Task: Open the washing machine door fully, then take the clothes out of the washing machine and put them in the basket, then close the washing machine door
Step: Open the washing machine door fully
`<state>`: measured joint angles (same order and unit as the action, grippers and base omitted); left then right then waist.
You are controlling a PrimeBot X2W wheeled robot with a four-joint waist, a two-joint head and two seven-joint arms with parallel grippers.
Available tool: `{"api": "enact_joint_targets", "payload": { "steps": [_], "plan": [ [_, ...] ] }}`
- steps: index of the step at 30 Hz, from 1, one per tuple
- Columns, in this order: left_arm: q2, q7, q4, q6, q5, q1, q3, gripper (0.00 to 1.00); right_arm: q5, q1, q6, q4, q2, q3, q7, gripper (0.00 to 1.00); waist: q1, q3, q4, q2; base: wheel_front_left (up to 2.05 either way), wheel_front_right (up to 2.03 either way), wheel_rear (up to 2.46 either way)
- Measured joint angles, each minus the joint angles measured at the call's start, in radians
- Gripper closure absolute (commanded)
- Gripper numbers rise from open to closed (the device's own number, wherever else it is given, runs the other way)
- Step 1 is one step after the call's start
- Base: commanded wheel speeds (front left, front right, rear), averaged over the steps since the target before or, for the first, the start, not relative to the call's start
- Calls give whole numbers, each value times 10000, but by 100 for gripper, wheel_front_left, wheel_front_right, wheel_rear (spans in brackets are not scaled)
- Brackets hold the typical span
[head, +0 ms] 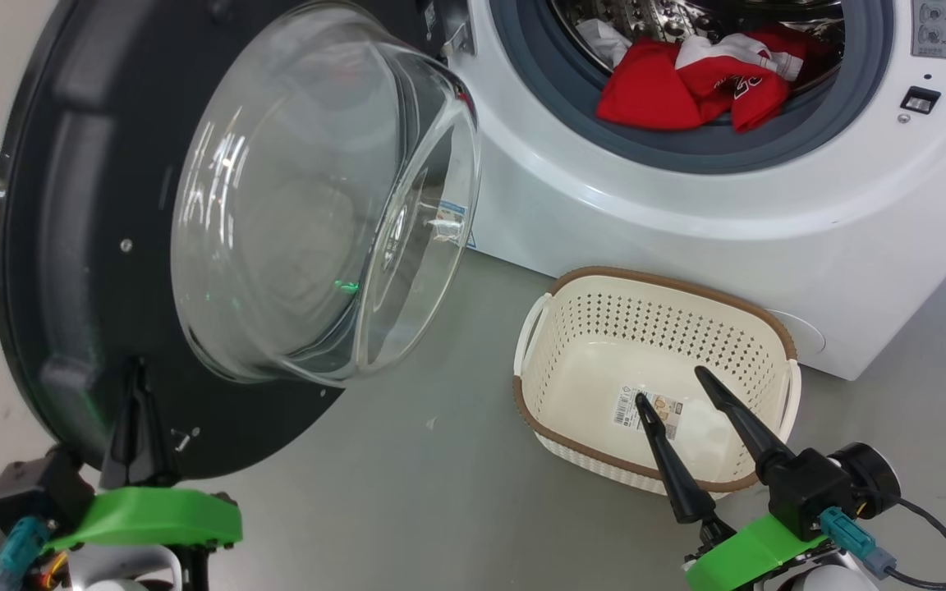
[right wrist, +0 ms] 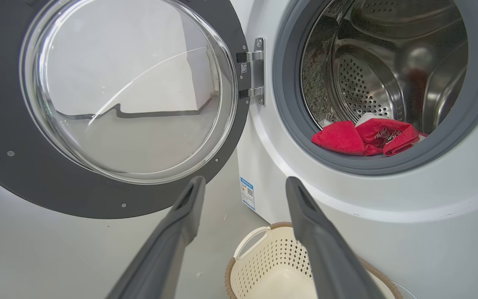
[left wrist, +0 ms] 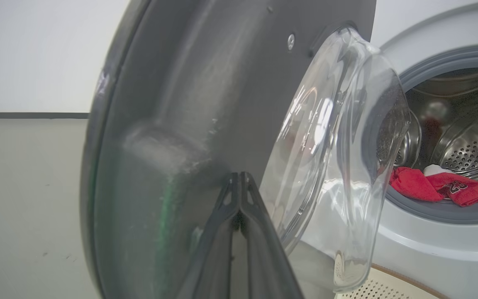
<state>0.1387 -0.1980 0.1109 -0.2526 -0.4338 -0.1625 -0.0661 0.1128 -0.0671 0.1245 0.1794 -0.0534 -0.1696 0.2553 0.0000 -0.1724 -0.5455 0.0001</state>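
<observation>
red and white clothes [head: 686, 82] at drum's front lip in washing machine [head: 686, 205]. door [head: 71, 246] swung wide left. left end effector [head: 139, 369] pinched together at door's lower edge. right end effector [head: 670, 386] spread apart over basket [head: 662, 283]. grey floor [head: 440, 492] between door and basket.

Washing machine door [head: 54, 246]: dark plastic, dull on the inside face, w/ a clear shiny glass bowl [head: 317, 205]. Washing machine [head: 686, 238]: white, smooth, a bit shiny; grey rubber ring [right wrist: 288, 124]; shiny metal drum [right wrist: 363, 83] w/ lots of tiny holes. Clothes [head: 670, 90]: soft red & white cloth. Basket [head: 662, 328]: cream plastic w/ holes, brown woven-look rim, paper label [head: 645, 408]. Floor [head: 440, 492]: grey, smooth.
</observation>
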Motion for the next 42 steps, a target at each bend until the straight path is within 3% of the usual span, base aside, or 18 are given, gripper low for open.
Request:
{"api": "enact_joint_targets", "payload": {
  "steps": [8, 18, 31, 42],
  "plan": [
    [-125, -420, 1298, 403, -278, -952, 376, 100, -92, -19, 0, 17, 0, 4, -2, 0, 0, -103, 8, -1, 0, 0, 0],
    [-257, -514, 2301, 533, -31, -1719, 1248, 100, -100, -18, 0, -6, -4, 8, -15, 0, 0, -174, 38, 0, 0, 0, 0],
    [-468, -518, 3710, 1388, 558, -2723, 3028, 100, -253, -16, 0, -94, -4, -31, -180, 0, 0, -152, 124, 0, 0, 0, 0],
    [-548, -562, 4753, 1887, 1197, -3582, 3881, 100, -433, -16, 0, -201, -4, -104, -353, 0, 0, -264, 194, 0, 0, 0, 0]
  ]
}}
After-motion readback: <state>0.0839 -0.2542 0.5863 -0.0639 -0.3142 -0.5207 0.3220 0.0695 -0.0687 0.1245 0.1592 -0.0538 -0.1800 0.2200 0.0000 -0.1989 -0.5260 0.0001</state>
